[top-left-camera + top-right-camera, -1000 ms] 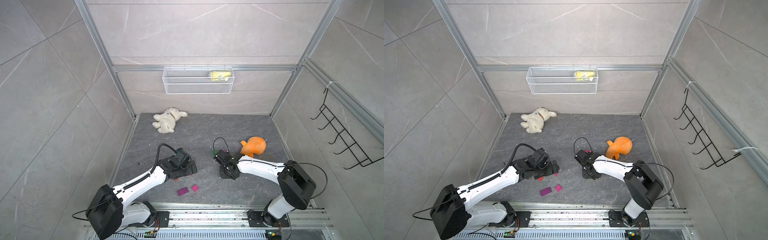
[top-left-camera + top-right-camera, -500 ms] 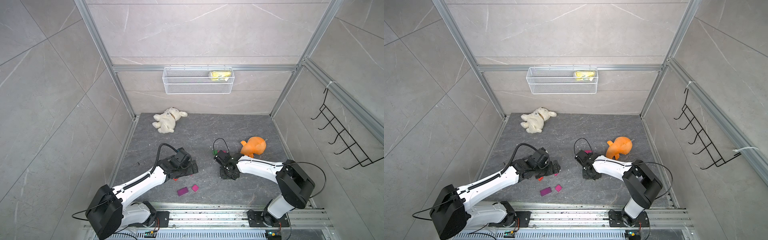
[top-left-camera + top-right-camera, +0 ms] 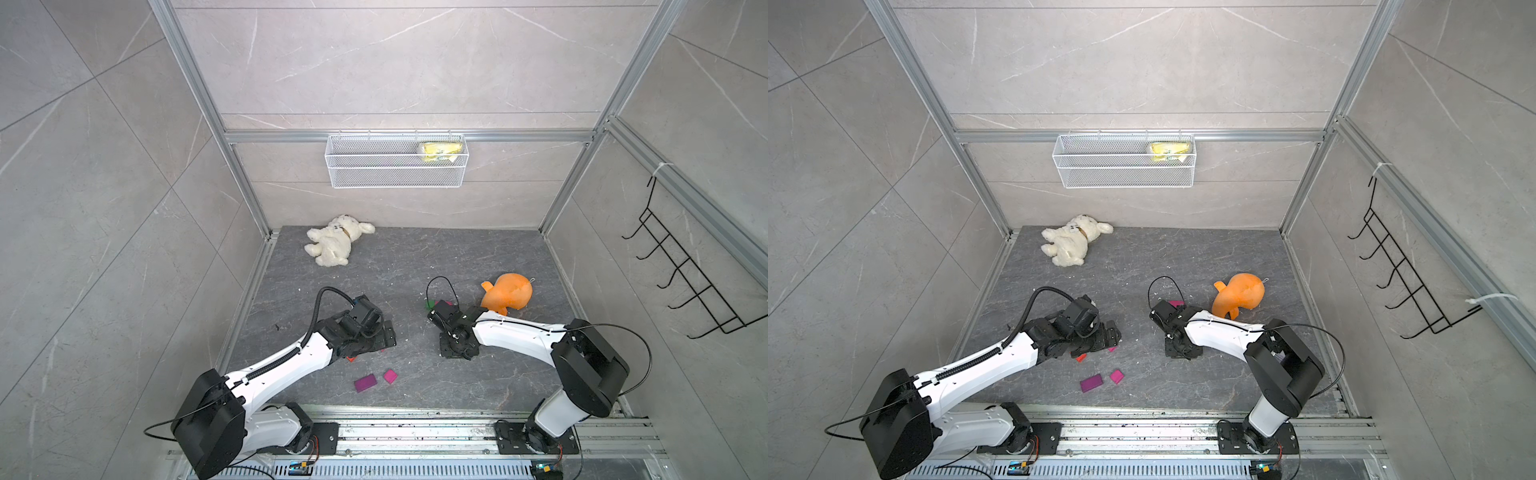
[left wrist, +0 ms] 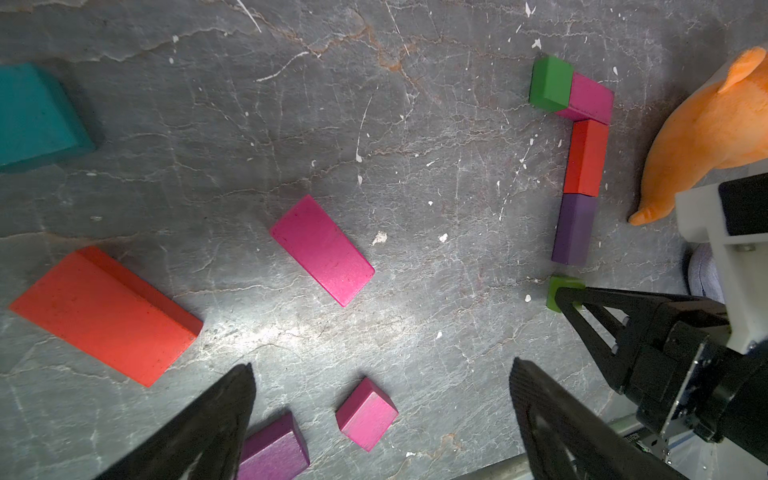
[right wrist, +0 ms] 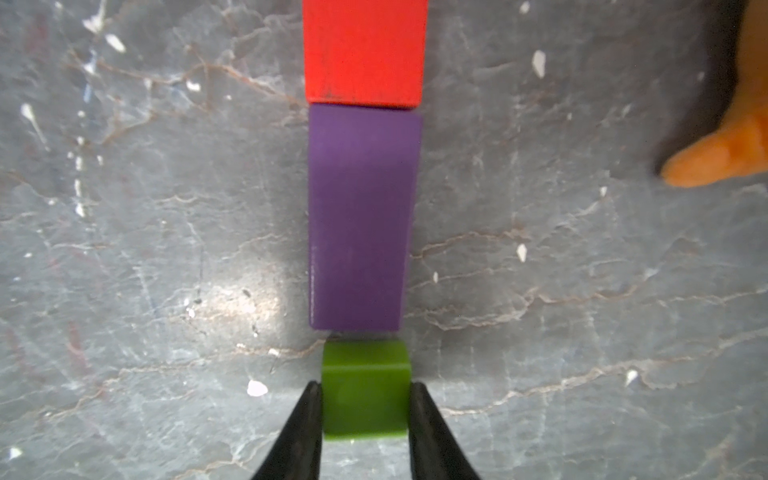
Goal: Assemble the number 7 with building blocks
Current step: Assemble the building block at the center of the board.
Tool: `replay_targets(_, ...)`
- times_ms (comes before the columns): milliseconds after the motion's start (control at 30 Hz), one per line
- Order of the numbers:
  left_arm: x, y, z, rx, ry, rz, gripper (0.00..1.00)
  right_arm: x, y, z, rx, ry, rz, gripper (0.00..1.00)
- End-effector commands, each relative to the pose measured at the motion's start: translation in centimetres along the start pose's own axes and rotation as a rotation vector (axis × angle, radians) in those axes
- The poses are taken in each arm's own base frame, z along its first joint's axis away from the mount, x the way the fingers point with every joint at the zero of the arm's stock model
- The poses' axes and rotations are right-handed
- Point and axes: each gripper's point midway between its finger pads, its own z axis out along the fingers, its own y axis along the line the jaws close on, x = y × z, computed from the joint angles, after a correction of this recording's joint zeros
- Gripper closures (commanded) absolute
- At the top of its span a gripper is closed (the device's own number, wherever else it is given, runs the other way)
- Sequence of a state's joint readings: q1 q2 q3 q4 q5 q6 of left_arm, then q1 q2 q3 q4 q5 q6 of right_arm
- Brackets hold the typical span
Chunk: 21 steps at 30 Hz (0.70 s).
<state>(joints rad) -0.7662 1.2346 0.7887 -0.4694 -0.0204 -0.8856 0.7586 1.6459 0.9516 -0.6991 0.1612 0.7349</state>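
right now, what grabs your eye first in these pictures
The right gripper pinches a small green block at the foot of a purple and red block column. An orange plush toy lies beside it, and a white plush dog sprawls in the back left corner.

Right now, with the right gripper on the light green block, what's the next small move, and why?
Probably nudge the light green block up against the purple block: the right gripper is shut on it, it sits in line with the purple one, and a thin gap shows between them.

Ten blocks (image 4: 322, 249), two plush toys (image 3: 332, 245)
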Motion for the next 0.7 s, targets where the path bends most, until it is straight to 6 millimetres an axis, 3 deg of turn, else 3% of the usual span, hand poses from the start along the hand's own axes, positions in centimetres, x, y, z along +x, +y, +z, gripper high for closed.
replay_targets(0,-0.06,-0.48,-0.04,0.013,0.000,0.026,0.00,0.34,0.02,1.26,0.013,0.034,0.027,0.67)
replay_targets(667,-0.02,-0.28,-0.15,0.007,-0.003,0.028,0.00,-0.19,0.29,1.49,0.016,0.036,0.046,0.66)
